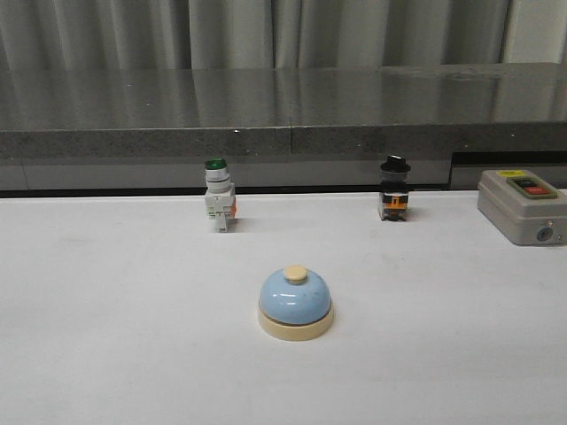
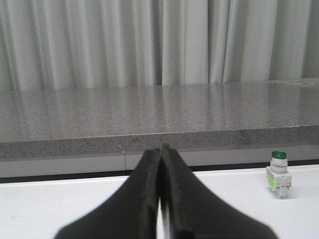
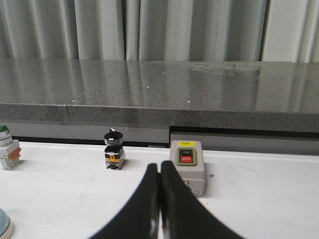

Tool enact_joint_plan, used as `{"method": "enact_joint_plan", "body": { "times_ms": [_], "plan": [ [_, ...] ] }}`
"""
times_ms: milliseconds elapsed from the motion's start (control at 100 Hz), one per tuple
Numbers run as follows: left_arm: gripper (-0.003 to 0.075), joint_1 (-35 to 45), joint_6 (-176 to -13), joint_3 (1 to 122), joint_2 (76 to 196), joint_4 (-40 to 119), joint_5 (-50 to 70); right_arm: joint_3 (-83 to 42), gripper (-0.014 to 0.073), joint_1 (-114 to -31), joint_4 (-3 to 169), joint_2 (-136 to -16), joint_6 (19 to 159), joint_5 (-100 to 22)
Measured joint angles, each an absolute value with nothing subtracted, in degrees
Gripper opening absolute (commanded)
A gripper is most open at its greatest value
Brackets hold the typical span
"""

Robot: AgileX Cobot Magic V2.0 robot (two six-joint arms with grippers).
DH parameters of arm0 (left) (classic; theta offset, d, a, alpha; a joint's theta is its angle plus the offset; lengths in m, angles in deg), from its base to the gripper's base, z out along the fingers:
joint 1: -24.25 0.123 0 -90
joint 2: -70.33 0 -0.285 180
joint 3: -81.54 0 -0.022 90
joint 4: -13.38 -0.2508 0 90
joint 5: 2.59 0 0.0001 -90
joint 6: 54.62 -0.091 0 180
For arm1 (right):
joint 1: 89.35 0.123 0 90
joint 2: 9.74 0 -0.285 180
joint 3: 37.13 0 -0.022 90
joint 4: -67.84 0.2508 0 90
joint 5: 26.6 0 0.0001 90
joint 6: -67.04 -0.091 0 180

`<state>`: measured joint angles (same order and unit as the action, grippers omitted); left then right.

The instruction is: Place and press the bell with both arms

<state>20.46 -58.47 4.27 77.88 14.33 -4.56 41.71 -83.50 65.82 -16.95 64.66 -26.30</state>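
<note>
The bell (image 1: pixel 296 303), a light-blue dome on a cream base with a cream button, stands upright on the white table near the middle. No arm shows in the front view. In the left wrist view my left gripper (image 2: pixel 161 148) is shut and empty above the table's left part. In the right wrist view my right gripper (image 3: pixel 160 166) is shut and empty. The edge of the bell (image 3: pixel 4 225) shows at that frame's lower left corner, apart from the fingers.
A green-capped white push-button switch (image 1: pixel 218 197) stands at the back left, also in the left wrist view (image 2: pixel 278 174). A black knob switch (image 1: pixel 394 189) stands at the back right. A grey box with red and black buttons (image 1: pixel 523 206) sits far right. A grey stone ledge (image 1: pixel 283 115) runs behind.
</note>
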Motion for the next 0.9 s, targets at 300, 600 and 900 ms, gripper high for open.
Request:
{"method": "enact_joint_plan", "body": {
  "times_ms": [300, 600, 900],
  "plan": [
    [-0.002, 20.46, -58.47, 4.27, 77.88, 14.33, -4.56, 41.71, -0.0069, -83.5, 65.82, -16.95, 64.66, -26.3],
    [-0.002, 20.46, -58.47, 4.27, 77.88, 14.33, -4.56, 39.22, -0.0069, -83.5, 65.82, -16.95, 64.66, -32.6],
    [-0.002, 20.46, -58.47, 4.27, 77.88, 14.33, -4.56, 26.3, -0.0069, -83.5, 65.96, -23.84, 64.66, -43.57]
  ]
}}
